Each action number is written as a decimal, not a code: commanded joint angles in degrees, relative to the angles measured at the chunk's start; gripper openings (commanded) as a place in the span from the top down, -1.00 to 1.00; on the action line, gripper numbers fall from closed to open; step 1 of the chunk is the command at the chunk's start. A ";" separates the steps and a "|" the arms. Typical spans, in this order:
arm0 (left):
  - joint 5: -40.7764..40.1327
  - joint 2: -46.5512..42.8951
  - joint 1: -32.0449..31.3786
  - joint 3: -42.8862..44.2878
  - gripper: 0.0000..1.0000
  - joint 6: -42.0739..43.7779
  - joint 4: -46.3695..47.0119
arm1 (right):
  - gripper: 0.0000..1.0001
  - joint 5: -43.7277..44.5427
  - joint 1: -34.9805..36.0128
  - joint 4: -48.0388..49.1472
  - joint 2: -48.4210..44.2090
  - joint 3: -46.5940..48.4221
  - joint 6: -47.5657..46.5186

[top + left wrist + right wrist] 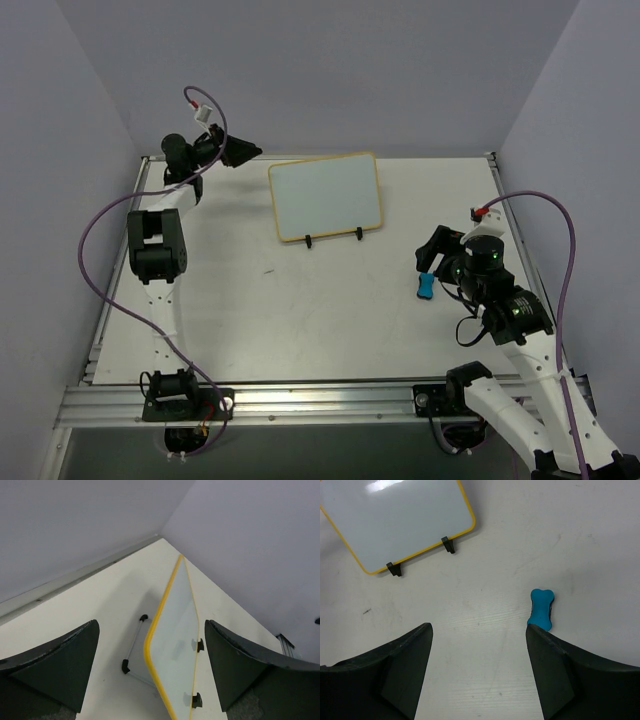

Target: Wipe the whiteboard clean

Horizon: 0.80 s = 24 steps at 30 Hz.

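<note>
2 claws released, 1 board blank: we judge the erasing done.
We see no blue writing on the whiteboard, which stands propped on its clips at the far middle of the table. Our left gripper hangs wide open just left of its edge. Our right gripper is spread and holds nothing, with the blue eraser lying on the table just beside 1 finger. We think nothing is left but parking both arms.

The whiteboard is positioned at the far centre of the table, with the left gripper near its far-left corner. The eraser is located nearer and to the right, just beside the right gripper.
</note>
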 commanded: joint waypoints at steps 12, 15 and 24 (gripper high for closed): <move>-77.97 -50.82 -6.08 -22.02 -0.88 31.13 -66.33 | -0.85 4.55 0.63 -1.22 -1.13 4.71 -1.62; -83.08 -62.15 -10.56 -30.11 -0.88 31.84 -70.72 | -0.99 7.89 0.63 -3.33 -0.69 8.05 -3.20; -91.10 -93.19 -27.96 -41.23 -0.88 32.89 -93.30 | -1.00 11.94 0.90 -11.41 1.86 18.60 -8.74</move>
